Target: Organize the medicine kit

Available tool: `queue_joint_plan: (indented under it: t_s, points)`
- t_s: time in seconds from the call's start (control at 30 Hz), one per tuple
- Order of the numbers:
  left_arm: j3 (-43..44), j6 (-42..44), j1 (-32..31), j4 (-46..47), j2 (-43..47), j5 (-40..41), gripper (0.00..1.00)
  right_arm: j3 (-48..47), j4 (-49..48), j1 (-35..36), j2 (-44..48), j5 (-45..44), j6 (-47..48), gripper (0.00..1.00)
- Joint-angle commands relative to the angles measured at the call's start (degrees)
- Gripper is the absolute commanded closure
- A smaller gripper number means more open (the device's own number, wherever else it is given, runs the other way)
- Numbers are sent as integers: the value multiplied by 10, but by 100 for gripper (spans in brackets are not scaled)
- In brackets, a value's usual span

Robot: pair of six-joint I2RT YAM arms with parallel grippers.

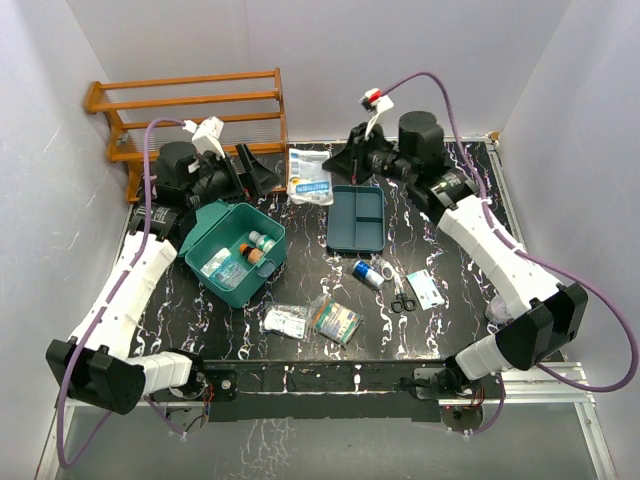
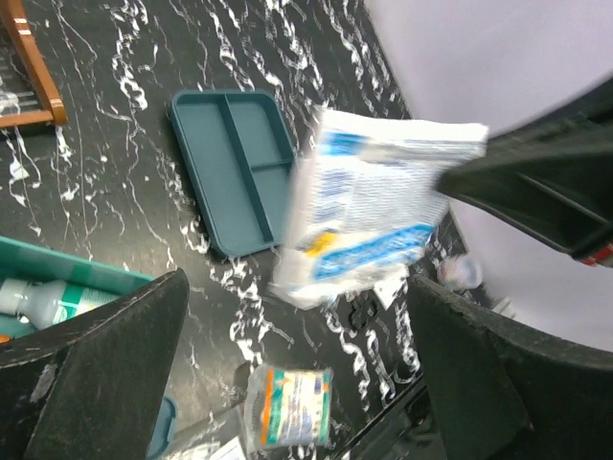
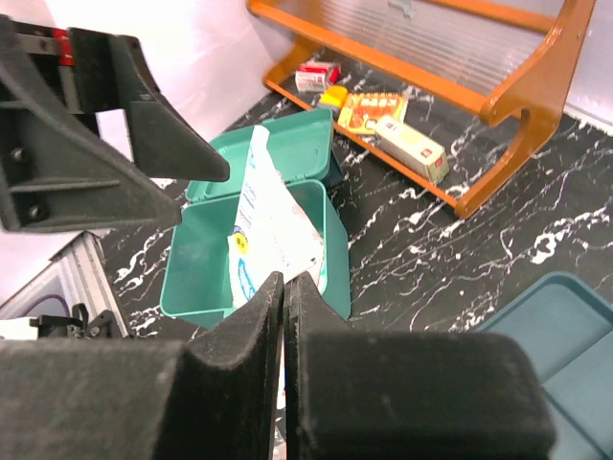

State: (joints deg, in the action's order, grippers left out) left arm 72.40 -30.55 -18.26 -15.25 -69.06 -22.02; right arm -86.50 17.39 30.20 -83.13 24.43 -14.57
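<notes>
The medicine kit [image 1: 232, 252] is a teal-green case standing open at the left, with small bottles [image 1: 258, 247] inside. A white and blue packet [image 1: 310, 176] hangs above the table's back between the two grippers. My right gripper [image 1: 338, 163] is shut on it; in the right wrist view the closed tips [image 3: 285, 280] pinch the packet's [image 3: 268, 225] lower edge, with the kit [image 3: 206, 259] behind it. My left gripper [image 1: 260, 172] stands open beside the packet. In the left wrist view the blurred packet [image 2: 374, 216] floats beyond my wide-apart left gripper [image 2: 297, 355], untouched.
A dark teal divided tray [image 1: 357, 217] lies at centre. A wooden rack [image 1: 190, 105] holding small boxes [image 3: 393, 120] stands at the back left. A blue-capped bottle [image 1: 368, 272], scissors [image 1: 400, 298], a card [image 1: 425, 288] and sealed packets [image 1: 338, 320] lie near the front.
</notes>
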Motion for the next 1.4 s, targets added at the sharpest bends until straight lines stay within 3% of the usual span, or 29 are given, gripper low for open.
queue_joint_plan:
  t_s: [0.0,0.13,0.33,0.53,0.9,1.13,1.27,1.37]
  points:
    - [20,-62,31,95,-14,-170,13,-34,-50,-58,-7,167,-24,100]
    - [14,-110,31,171,-34,-232,20,-33,-69,-73,-16,223,-42,100]
    - [5,-128,30,196,-59,-239,25,-24,-114,-75,-27,272,-75,100]
    - [-8,-142,30,209,-69,-235,37,-24,-144,-75,-43,287,-103,100]
    - [-37,-148,27,219,-58,-242,74,-7,-164,-75,-57,279,-125,100]
    - [-48,-127,28,185,-38,-178,100,14,-128,-76,-49,227,-95,75]
    - [-62,-130,28,154,-17,-115,100,15,-94,-75,-51,160,-90,57]
    - [-64,-121,28,82,5,-31,100,17,-74,-75,-51,116,-88,51]
